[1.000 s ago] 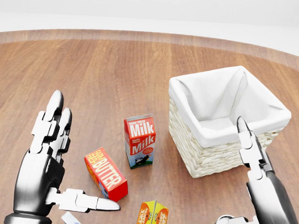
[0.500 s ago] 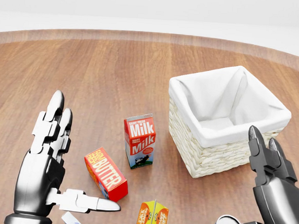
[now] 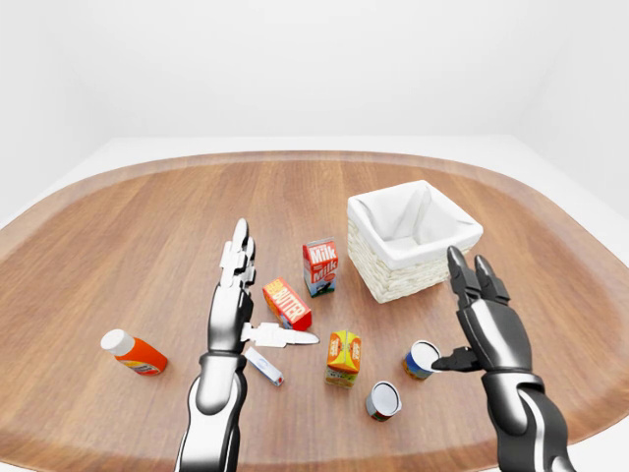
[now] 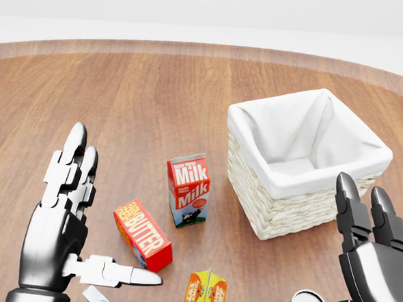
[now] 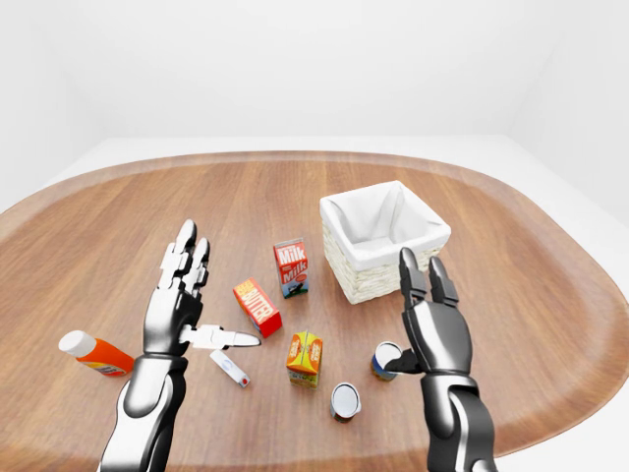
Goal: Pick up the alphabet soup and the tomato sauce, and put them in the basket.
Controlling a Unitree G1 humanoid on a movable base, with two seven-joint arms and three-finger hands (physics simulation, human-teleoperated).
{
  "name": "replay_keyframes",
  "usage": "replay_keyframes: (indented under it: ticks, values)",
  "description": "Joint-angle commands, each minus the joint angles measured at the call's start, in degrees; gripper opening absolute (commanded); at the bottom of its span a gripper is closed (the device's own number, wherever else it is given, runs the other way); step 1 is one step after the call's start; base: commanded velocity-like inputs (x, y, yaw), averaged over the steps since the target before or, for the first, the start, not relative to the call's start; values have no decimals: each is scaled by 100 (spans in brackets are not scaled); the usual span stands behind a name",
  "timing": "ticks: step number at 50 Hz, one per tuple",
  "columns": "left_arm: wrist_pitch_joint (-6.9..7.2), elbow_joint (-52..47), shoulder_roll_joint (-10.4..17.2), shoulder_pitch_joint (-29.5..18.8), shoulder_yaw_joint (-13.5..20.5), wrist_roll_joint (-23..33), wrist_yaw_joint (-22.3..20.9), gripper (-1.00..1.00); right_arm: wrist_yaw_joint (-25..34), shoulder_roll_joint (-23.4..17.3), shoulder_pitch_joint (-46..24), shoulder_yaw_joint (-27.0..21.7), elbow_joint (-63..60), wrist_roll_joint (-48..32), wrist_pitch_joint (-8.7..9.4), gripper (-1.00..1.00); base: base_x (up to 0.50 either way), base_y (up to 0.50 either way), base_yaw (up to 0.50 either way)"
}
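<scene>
The round wooden table point(image 3: 147, 216) carries everything. Largest on it is the wicker basket point(image 3: 413, 241) with its white cloth lining, standing empty toward the right of the left-eye view, mouth up.

The left hand point(image 3: 241, 305) hovers with its fingers spread flat and straight, thumb pointing sideways, holding nothing. The right hand point(image 3: 482, 320) stands upright with its fingers extended and apart, its thumb tip close beside a can but not closed round it.

Among the distractors are a milk carton point(image 3: 319, 266), a butter box point(image 3: 286, 303) lying beside it, an orange juice carton point(image 3: 344, 356), an orange bottle point(image 3: 135, 353) on its side far to the left, and a small white tube point(image 3: 263, 365) near the left wrist.

The two cans matter most. One, blue-sided with a pale lid point(image 3: 423, 359), stands just left of the right hand; the other, darker-sided point(image 3: 383, 400), stands lower and a little left of it. Their labels are too small to read, so which is the alphabet soup and which the tomato sauce I cannot tell.

Both should handle as rigid, fairly heavy metal cylinders with smooth, slippery walls. A three-finger wrap around the mid-height of the side, thumb opposing, looks safest; pinching the rim risks tipping or rolling.
</scene>
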Motion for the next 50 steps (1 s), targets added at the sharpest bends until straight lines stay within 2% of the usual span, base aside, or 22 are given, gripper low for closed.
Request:
replay_keyframes:
  ticks: [1,4,5,17,38,50]
  values:
    - [-4,36,32,17,-5,86,-13,100,6,-56,27,80,86,-333,0,100,0,0,0]
    - [-4,36,31,17,-4,85,-12,100,52,-60,33,93,79,-364,0,100,0,0,0]
    - [-5,36,31,17,-4,85,-13,100,267,-46,89,115,46,-216,0,100,0,0,0]
    - [-6,37,31,17,-4,85,-13,100,290,-77,99,28,115,-430,0,100,0,0,0]
    - [-6,37,31,17,-4,85,-13,100,86,-169,127,38,578,-871,0,100,0,0,0]
    - [-3,36,31,17,-4,85,-14,100,-227,-319,-85,126,1145,-1015,0,100,0,0,0]
